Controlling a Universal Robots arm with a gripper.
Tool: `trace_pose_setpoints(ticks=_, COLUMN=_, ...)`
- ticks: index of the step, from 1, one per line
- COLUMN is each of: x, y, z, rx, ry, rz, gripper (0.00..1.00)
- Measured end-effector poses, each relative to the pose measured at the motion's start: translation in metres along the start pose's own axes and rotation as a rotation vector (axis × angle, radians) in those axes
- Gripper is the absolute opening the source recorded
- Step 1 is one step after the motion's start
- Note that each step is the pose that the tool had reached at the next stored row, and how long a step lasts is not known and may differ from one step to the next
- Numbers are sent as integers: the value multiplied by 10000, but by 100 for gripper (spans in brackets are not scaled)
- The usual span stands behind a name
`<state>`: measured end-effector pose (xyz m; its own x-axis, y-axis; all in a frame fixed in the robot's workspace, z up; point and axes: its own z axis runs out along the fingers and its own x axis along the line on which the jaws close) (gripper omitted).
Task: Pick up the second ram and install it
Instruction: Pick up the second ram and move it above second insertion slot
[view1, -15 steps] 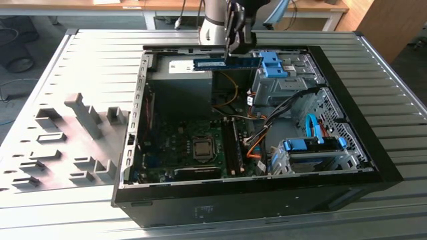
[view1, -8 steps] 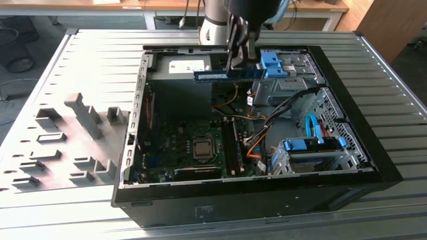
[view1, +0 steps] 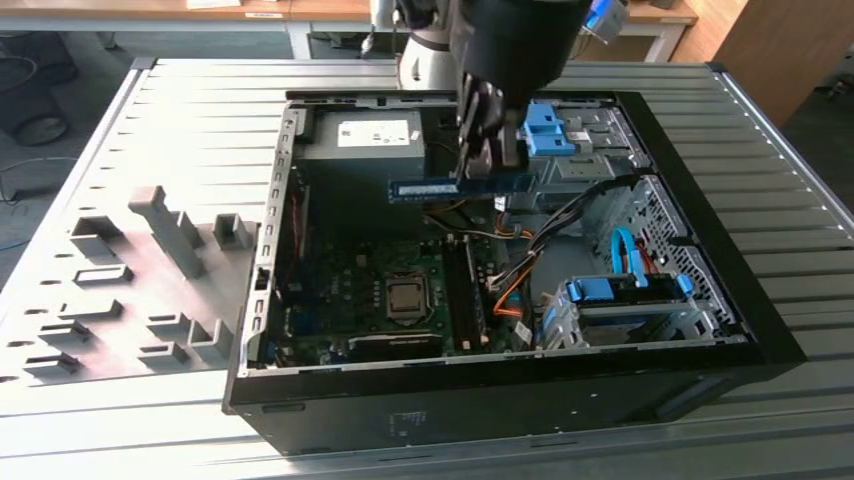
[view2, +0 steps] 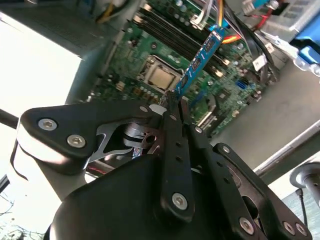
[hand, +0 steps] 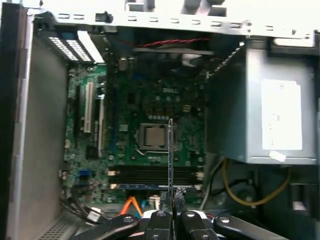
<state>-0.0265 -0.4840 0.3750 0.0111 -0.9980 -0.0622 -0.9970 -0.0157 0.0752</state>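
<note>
pincer (view1: 483, 168) clamped tight on second ram (view1: 434, 188); stick hangs roughly level above motherboard (view1: 360, 280), not touching it; open case (view1: 754, 335) on bench (view1: 134, 120)

Exterior view high, oblique; both wrist views close, sharing motherboard (hand: 186, 131) (view2: 222, 80).

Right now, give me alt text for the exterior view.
The arm's gripper holds a blue-green RAM stick level above an open desktop computer case with its motherboard exposed. The case lies on a grey slatted table; a grey slotted holder sits at the exterior view's left.
</note>
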Motion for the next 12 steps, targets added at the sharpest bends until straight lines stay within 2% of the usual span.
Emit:
trace_pose_setpoints(ticks=5, x=168, y=-5, z=82, rx=17, ry=-2, rz=29, gripper=14)
trace_pose_setpoints(ticks=9, x=225, y=-9, z=152, rx=19, ry=-6, rz=55, gripper=14)
trace_pose_setpoints(ticks=12, x=242, y=-13, z=204, rx=19, ry=-5, rz=60, gripper=14)
